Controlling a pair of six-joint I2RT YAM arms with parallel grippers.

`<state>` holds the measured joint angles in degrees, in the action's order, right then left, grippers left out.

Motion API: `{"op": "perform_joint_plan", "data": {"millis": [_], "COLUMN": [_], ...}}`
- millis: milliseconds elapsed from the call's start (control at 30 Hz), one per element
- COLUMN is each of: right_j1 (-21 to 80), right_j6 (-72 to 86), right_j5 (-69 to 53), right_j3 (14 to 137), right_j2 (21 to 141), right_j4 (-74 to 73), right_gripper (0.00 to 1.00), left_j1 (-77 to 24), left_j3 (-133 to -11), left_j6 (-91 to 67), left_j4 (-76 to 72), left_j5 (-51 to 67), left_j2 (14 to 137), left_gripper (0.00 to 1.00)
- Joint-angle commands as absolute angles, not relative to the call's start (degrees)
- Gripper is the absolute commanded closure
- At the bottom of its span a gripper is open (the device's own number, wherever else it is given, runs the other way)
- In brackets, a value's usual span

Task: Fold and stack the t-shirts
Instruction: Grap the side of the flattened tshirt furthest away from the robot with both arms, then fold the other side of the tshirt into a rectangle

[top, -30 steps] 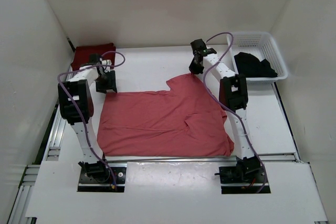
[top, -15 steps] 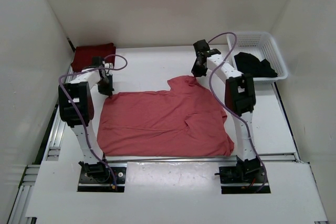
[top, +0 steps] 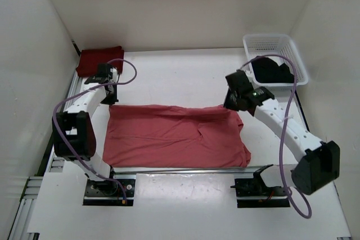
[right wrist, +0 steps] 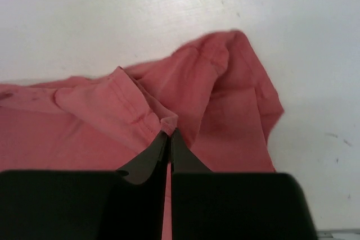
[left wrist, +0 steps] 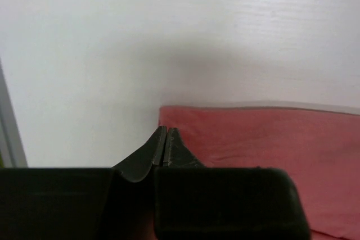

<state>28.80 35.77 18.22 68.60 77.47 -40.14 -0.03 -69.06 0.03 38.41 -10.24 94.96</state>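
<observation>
Both clamped: right end effector (right wrist: 169, 134) pinches rumpled salmon shirt (top: 174, 136), left end effector (left wrist: 164, 134) at its corner

Bare table (top: 180, 77) lies open behind the pink shirt (top: 174, 136). The maroon shirt (top: 98, 59) blocks the far-left corner, the basket (top: 273, 43) the far-right.

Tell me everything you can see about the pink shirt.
The pink shirt is soft salmon cloth, wrinkled, its near part on the white table and its far edge lifted off it, a wide rectangle with a crease near the middle. The right fingers are shut on a bunched, hemmed fold at its far right corner; the left fingers are shut at its far left corner.
</observation>
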Motion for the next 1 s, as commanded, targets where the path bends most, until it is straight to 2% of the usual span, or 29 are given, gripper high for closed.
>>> {"op": "perform_joint_plan", "data": {"millis": [0,333,600,867,967], "right_j1": [31.19,40.86,48.16,48.69,46.76], "right_j6": [39.98,47.45,56.15,59.06,55.57], "right_j5": [22.49,28.30,27.86,28.20,28.21], "right_j3": [61.62,58.80,50.65,47.02,48.68], "right_j2": [72.26,61.98,60.56,60.56,62.22], "right_j4": [-42.98,-53.34,-54.15,-51.50,-49.75], "right_gripper": [1.00,1.00,1.00,1.00,1.00], "left_j1": [0.18,-1.85,-1.85,-2.37,-2.37], "left_j3": [-65.66,-57.48,-53.53,-54.05,-57.12], "left_j6": [0.00,0.00,0.00,0.00,0.00], "left_j4": [38.41,38.41,38.41,38.41,38.41], "left_j5": [-16.43,-19.42,-19.42,-17.40,-17.40], "left_j2": [90.62,84.73,83.58,85.78,87.88], "left_gripper": [0.90,0.90,0.90,0.90,0.90]}}
